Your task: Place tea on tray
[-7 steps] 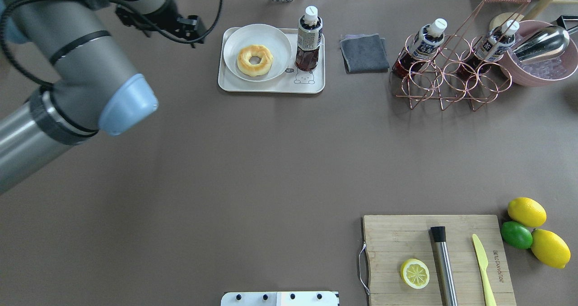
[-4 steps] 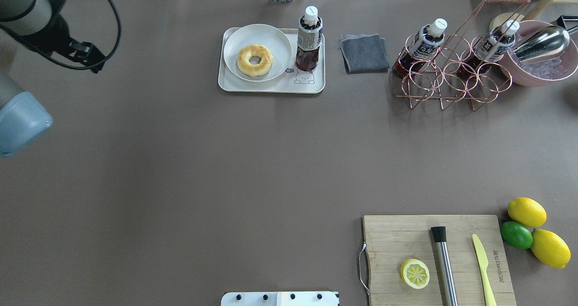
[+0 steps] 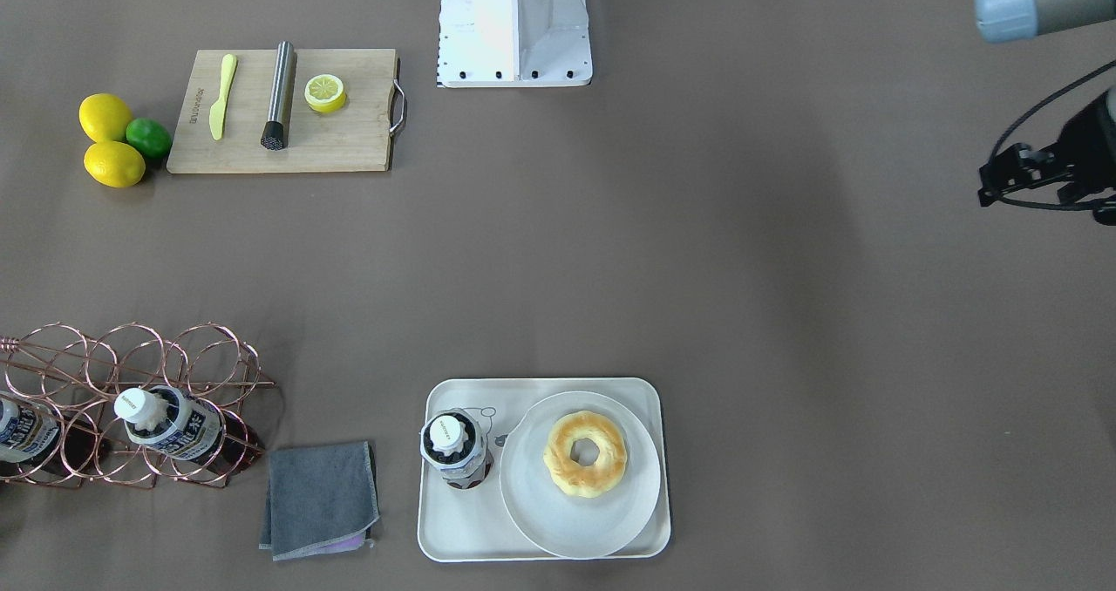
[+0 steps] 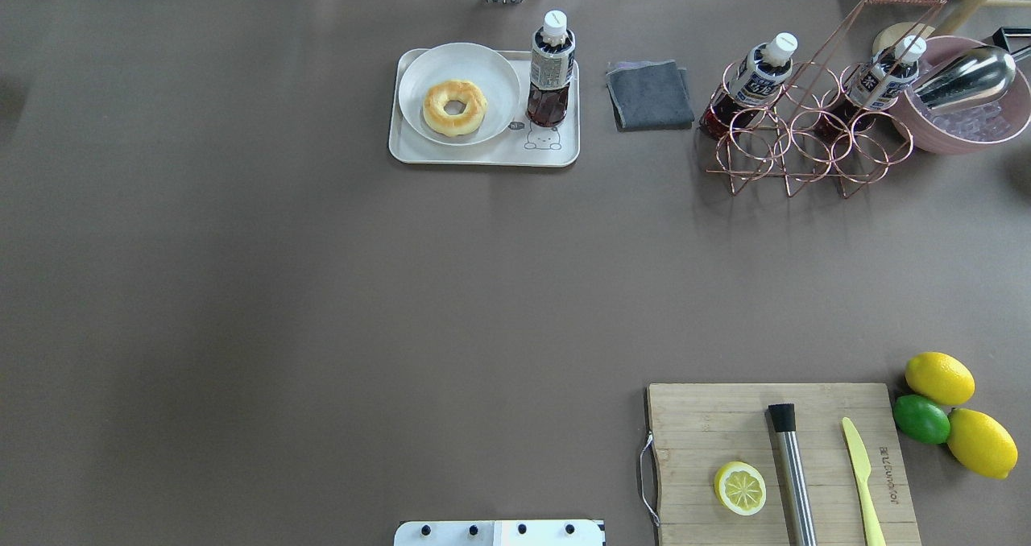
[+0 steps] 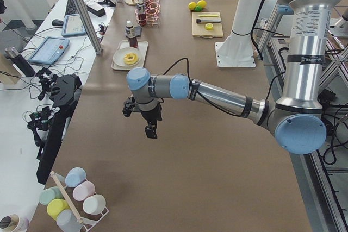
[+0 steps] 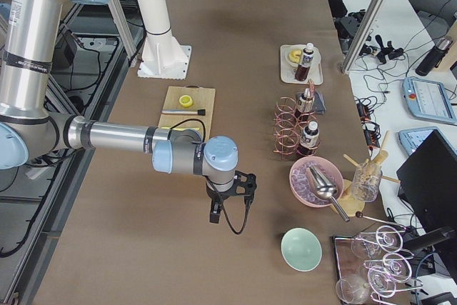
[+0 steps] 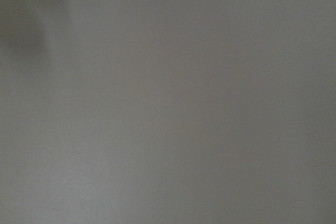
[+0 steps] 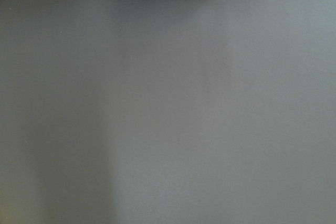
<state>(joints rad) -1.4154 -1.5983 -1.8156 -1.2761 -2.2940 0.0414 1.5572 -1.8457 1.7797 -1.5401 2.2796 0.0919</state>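
A tea bottle [image 4: 551, 71] with a white cap stands upright on the cream tray [image 4: 483, 156], just above the bear drawing and beside the round plate; it also shows in the front-facing view [image 3: 452, 447]. No gripper touches it. My left gripper [image 5: 149, 130] hangs over bare table far from the tray, and it is open. Only its black wrist [image 3: 1037, 171] shows at the front-facing view's right edge. My right gripper [image 6: 214, 213] hangs over bare table at the other end, also open. Both wrist views show only table.
A donut [image 4: 455, 107] lies on the plate [image 4: 420, 119]. Two more tea bottles [image 4: 753, 79] [image 4: 878, 83] lie in the copper rack [image 4: 805, 139]. A grey cloth [image 4: 649, 93], a pink bowl [image 4: 966, 131], a cutting board [image 4: 709, 425] and lemons [image 4: 938, 377] are about.
My left arm has swung away to the left and left the overhead view entirely. The tea bottle and tray have not moved.
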